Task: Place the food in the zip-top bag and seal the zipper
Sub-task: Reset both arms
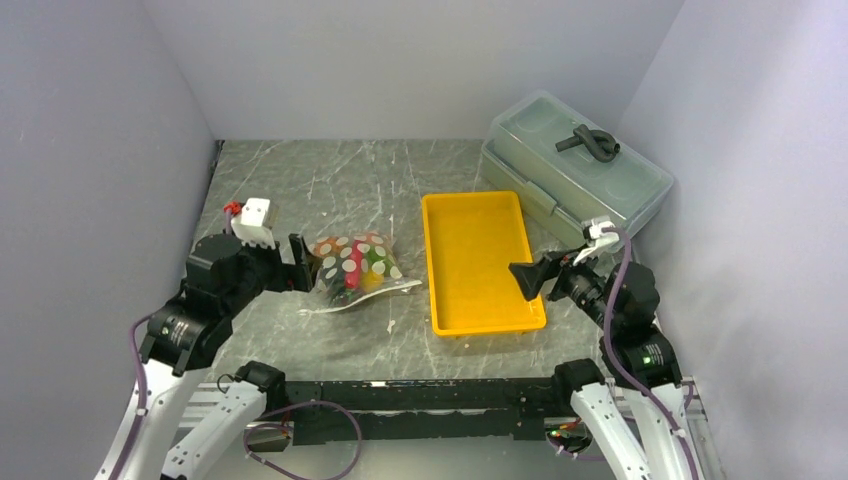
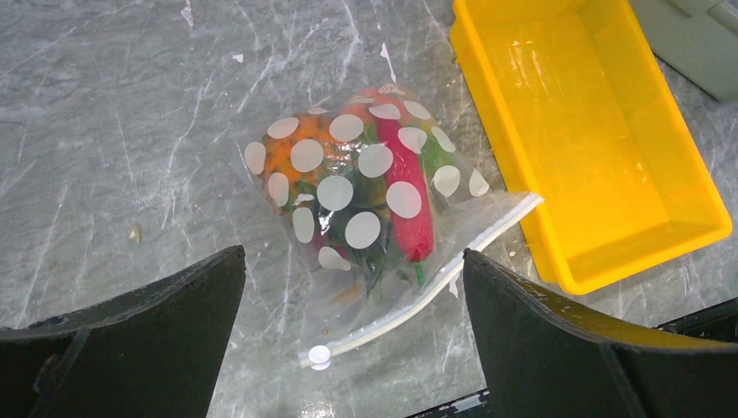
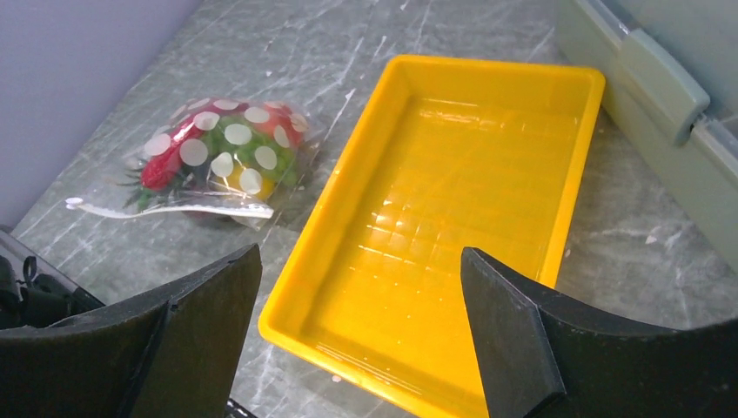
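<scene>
Lying on the counter (image 1: 340,180): the zip-top bag (image 2: 357,200), resting on its side just left of the yellow tray (image 1: 480,260) and touching neither hand.
Food (image 2: 409,209): sitting inside the bag, with a red chili, orange pieces and green showing through the dotted film. None is showing loose on the counter, and the tray is holding nothing.
Zipper (image 2: 426,292): running flat along the mouth edge that is facing the arms' bases. The views are not showing whether it is pressed shut along its whole run.
Left hand (image 2: 352,261): hovering above the bag, fingers spread wide, grasping nothing.
Right hand (image 3: 361,254): hanging over the right edge of the tray, released, carrying nothing.
Grey-green box (image 1: 575,175): standing lidded beyond the tray, at the far right.
Step in hand: loading is looking finished, so sealing is likely being closed out or checked.
Next move calling for: if a gap is showing, one hand pinning the bag while the other is pinching along the strip from end to end, keeping off the bulge.
</scene>
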Robot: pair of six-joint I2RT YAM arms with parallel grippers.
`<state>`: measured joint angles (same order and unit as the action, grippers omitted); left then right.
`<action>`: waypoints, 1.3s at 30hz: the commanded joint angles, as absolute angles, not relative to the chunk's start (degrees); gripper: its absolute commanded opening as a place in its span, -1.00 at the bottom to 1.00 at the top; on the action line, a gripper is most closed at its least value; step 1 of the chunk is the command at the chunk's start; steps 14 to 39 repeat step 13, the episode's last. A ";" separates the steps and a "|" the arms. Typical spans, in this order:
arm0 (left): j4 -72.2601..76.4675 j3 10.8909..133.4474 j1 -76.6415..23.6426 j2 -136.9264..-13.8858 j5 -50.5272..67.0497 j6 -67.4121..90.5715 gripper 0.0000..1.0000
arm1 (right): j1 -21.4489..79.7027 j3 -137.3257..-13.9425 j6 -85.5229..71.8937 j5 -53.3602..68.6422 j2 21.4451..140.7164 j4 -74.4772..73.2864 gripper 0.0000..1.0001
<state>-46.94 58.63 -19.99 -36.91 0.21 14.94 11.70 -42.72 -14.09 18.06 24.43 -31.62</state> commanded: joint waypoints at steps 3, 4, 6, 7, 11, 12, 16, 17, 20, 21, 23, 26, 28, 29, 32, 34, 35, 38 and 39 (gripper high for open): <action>-41.67 54.82 -19.78 -33.27 1.56 16.57 0.99 | 13.39 -41.15 -11.81 16.22 20.85 -27.22 0.76; -41.74 54.58 -19.78 -33.04 1.78 16.67 0.99 | 13.63 -41.06 -11.64 16.25 20.58 -27.31 0.77; -41.16 53.80 -19.79 -32.80 1.89 16.86 0.99 | 13.96 -41.05 -11.51 15.84 20.21 -27.50 0.76; -40.87 53.44 -19.78 -32.71 2.41 16.76 0.99 | 14.12 -40.98 -11.39 15.85 20.03 -27.43 0.76; -39.84 52.99 -19.78 -32.20 2.32 17.41 0.99 | 14.67 -41.09 -11.32 15.97 20.15 -27.33 0.77; -39.83 53.14 -19.78 -32.38 2.02 17.59 0.99 | 14.82 -41.05 -11.32 15.99 20.20 -27.21 0.77; -40.08 53.43 -19.78 -32.62 1.77 17.62 0.99 | 14.85 -41.05 -11.38 16.00 20.26 -27.12 0.77; -40.08 53.43 -19.78 -32.62 1.77 17.62 0.99 | 14.85 -41.05 -11.38 16.00 20.26 -27.12 0.77; -40.08 53.43 -19.78 -32.62 1.77 17.62 0.99 | 14.85 -41.05 -11.38 16.00 20.26 -27.12 0.77; -40.08 53.43 -19.78 -32.62 1.77 17.62 0.99 | 14.85 -41.05 -11.38 16.00 20.26 -27.12 0.77; -40.08 53.43 -19.78 -32.62 1.77 17.62 0.99 | 14.85 -41.05 -11.38 16.00 20.26 -27.12 0.77; -40.08 53.43 -19.78 -32.62 1.77 17.62 0.99 | 14.85 -41.05 -11.38 16.00 20.26 -27.12 0.77; -40.08 53.43 -19.78 -32.62 1.77 17.62 0.99 | 14.85 -41.05 -11.38 16.00 20.26 -27.12 0.77; -40.08 53.43 -19.78 -32.62 1.77 17.62 0.99 | 14.85 -41.05 -11.38 16.00 20.26 -27.12 0.77; -40.08 53.43 -19.78 -32.62 1.77 17.62 0.99 | 14.85 -41.05 -11.38 16.00 20.26 -27.12 0.77; -40.08 53.43 -19.78 -32.62 1.77 17.62 0.99 | 14.85 -41.05 -11.38 16.00 20.26 -27.12 0.77; -40.08 53.43 -19.78 -32.62 1.77 17.62 0.99 | 14.85 -41.05 -11.38 16.00 20.26 -27.12 0.77; -40.08 53.43 -19.78 -32.62 1.77 17.62 0.99 | 14.85 -41.05 -11.38 16.00 20.26 -27.12 0.77; -40.08 53.43 -19.78 -32.62 1.77 17.62 0.99 | 14.85 -41.05 -11.38 16.00 20.26 -27.12 0.77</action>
